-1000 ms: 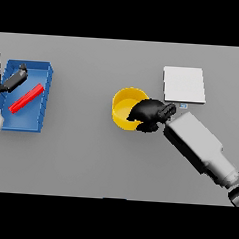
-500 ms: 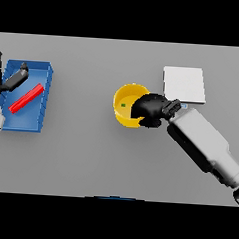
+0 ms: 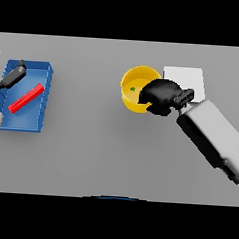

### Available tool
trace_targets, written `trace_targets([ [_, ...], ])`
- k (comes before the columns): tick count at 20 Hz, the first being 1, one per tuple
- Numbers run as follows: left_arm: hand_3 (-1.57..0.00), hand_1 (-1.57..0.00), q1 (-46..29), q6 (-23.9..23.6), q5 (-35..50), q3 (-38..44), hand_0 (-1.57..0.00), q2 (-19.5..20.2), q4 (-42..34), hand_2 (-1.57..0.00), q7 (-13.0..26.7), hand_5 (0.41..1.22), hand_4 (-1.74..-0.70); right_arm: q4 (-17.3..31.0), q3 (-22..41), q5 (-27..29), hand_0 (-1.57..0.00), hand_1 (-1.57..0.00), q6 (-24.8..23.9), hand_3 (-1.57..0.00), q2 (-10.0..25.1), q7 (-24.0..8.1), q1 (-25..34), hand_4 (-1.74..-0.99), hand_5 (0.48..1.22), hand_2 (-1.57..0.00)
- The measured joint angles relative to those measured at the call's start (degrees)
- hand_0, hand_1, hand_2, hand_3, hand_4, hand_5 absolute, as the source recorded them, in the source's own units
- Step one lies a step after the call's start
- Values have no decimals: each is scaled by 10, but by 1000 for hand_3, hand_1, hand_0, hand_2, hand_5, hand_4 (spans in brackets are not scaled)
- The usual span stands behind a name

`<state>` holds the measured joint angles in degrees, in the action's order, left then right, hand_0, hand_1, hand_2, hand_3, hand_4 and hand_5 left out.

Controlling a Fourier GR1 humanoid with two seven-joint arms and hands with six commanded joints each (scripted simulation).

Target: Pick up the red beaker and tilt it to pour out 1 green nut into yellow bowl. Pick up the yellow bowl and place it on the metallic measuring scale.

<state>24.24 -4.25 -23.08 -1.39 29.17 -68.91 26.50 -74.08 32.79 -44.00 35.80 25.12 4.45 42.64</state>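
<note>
Cataloguing from the left of the table, I logged these items.

Left hand (image 3: 13,76): at the far left edge, over the tray's far-left corner; I could not tell how its fingers were set.

Blue tray (image 3: 45,99): left side of the table, rectangular, its long side running near to far.

Red beaker (image 3: 26,98): lying inside the blue tray, long axis on a diagonal from near-left to far-right, the far-right end pointing toward the tray's far corner. I could not tell which end was the mouth.

Yellow bowl (image 3: 131,89): right of centre, mouth facing up and slightly tilted toward me; being round, it had no long axis to speak of. Whether it rested on the table or was already clear of it, I could not tell.

Green nut (image 3: 133,88): one small speck inside the bowl.

Right hand (image 3: 160,95): clamped on the bowl's right rim, fingers curled over the edge.

Metallic measuring scale (image 3: 186,78): pale square plate just right of the bowl and a little farther off, partly covered by the hand.

Step in hand, as I judged it: carrying the bowl to the scale. To do it well I would keep the rim level so the nut stayed in, raise the bowl clear of the plate's edge, travel right and slightly far, then centre it before letting go.
</note>
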Motion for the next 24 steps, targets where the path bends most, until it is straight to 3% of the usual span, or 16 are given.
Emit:
trace_targets([
  [2,1,1,-5,2,-2,-3,1,1,-10,1,2,704,-742,2,-18,6,-1570,-1570,6,-1283,11,-8,1,-1741,1220,-1482],
  [5,1,1,-1,4,-4,-3,1,3,-12,1,10,710,-744,32,-43,-2,-1570,-1570,-23,-1227,28,-6,15,-1741,1221,-1516],
  [8,1,1,-14,5,-1,-1,1,5,-28,1,14,706,-741,57,-65,-7,-1571,-1571,-46,-1198,56,10,18,-1741,1221,-1540],
  [13,1,1,-16,8,-1,0,1,8,-30,1,18,691,-728,148,-93,-13,-1571,-1571,-88,-1176,59,26,36,-1741,1221,-1506],
  [18,1,1,-13,8,-2,1,1,9,-25,1,15,681,-724,248,-102,-35,-1571,-1571,-147,-1315,58,49,44,-1741,1221,-1425],
  [24,1,1,-15,7,-5,-3,1,5,-30,1,17,675,-728,314,-108,-38,-1571,-1571,-179,-1338,42,69,43,-1741,1221,-1362],
])
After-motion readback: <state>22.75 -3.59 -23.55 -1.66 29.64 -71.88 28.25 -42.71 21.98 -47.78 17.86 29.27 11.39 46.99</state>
